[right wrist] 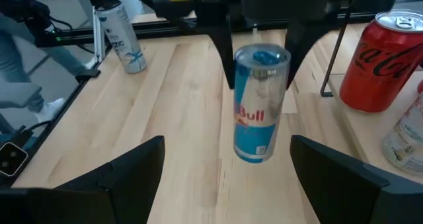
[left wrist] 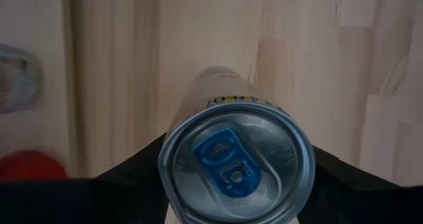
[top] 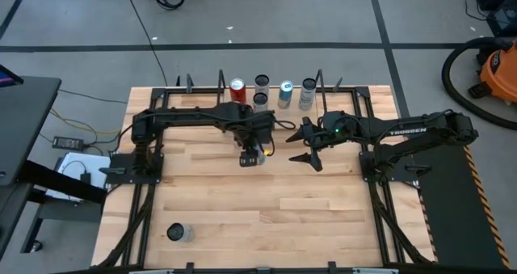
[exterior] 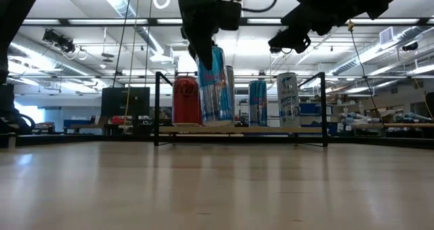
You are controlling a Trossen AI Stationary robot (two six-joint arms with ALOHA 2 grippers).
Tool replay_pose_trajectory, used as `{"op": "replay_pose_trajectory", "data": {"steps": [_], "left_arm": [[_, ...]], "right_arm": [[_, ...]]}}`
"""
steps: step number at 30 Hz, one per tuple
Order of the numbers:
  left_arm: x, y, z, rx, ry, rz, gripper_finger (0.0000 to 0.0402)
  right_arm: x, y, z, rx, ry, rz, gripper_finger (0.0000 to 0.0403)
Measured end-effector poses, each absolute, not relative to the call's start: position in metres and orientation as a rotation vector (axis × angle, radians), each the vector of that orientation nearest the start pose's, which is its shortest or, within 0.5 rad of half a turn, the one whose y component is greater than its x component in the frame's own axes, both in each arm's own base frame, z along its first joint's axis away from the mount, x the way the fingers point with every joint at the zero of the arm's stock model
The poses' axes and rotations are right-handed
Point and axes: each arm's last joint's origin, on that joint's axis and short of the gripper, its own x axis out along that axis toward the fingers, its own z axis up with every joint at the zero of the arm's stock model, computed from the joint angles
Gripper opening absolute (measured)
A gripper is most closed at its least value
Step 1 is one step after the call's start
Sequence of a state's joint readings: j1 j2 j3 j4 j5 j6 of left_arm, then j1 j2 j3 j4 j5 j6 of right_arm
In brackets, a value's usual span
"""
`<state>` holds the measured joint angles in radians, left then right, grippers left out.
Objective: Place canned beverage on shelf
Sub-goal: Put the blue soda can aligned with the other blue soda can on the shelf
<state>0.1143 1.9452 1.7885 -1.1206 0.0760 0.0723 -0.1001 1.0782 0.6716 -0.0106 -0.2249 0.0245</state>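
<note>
A blue and silver beverage can (right wrist: 260, 108) hangs above the middle of the table, with my left gripper (top: 252, 154) shut on it. The left wrist view looks down on the can's top (left wrist: 236, 164) with its blue tab. At the table's far edge stands the shelf (exterior: 241, 129), its black rods framing a wood board. On the board stand a red can (exterior: 186, 101), a blue can (exterior: 258, 102) and a white can (exterior: 287, 100). My right gripper (top: 302, 145) hovers open just right of the held can, with nothing between its fingers. My left gripper pinches the can's upper wall (right wrist: 242, 75), just below the rim, between its two fingers (right wrist: 221, 52), one on each side. The fingers come from above, pointing down. The can hangs below them, nearly upright with a slight tilt, clear of the table.
A lone silver can (top: 178, 232) stands near the table's near left corner. Two dark-topped cans (top: 261, 90) also stand on the shelf. Black tube rails (top: 137, 209) run along both sides. Bare wood lies between the held can and the shelf.
</note>
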Motion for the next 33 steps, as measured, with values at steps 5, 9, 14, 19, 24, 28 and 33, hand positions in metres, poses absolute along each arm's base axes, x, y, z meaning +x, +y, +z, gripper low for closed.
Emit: {"op": "replay_pose_trajectory", "data": {"steps": [5, 9, 14, 19, 24, 28, 33], "left_arm": [[0.398, 0.044, 0.266, -0.069, 1.308, -0.02, 0.0241], [0.399, 0.044, 0.263, -0.072, 1.317, -0.022, 0.0241], [0.399, 0.046, 0.259, -0.05, 1.336, -0.046, 0.0241], [0.401, 0.047, 0.256, -0.02, 1.329, -0.069, 0.0253], [0.403, 0.047, 0.257, -0.024, 1.315, -0.063, 0.0269], [0.405, 0.047, 0.252, -0.035, 1.327, -0.057, 0.0271], [0.409, 0.047, 0.241, -0.048, 1.357, -0.056, 0.0272]], "right_arm": [[0.231, -0.017, 0.255, 0.092, 0.418, 0.118, 0.0334], [0.231, -0.017, 0.255, 0.092, 0.42, 0.118, 0.0334], [0.231, -0.017, 0.255, 0.092, 0.423, 0.118, 0.0334], [0.231, -0.017, 0.255, 0.092, 0.423, 0.118, 0.0334], [0.231, -0.017, 0.255, 0.092, 0.424, 0.118, 0.0334], [0.231, -0.017, 0.255, 0.092, 0.424, 0.118, 0.0334], [0.231, -0.017, 0.254, 0.093, 0.429, 0.119, 0.0334]]}}
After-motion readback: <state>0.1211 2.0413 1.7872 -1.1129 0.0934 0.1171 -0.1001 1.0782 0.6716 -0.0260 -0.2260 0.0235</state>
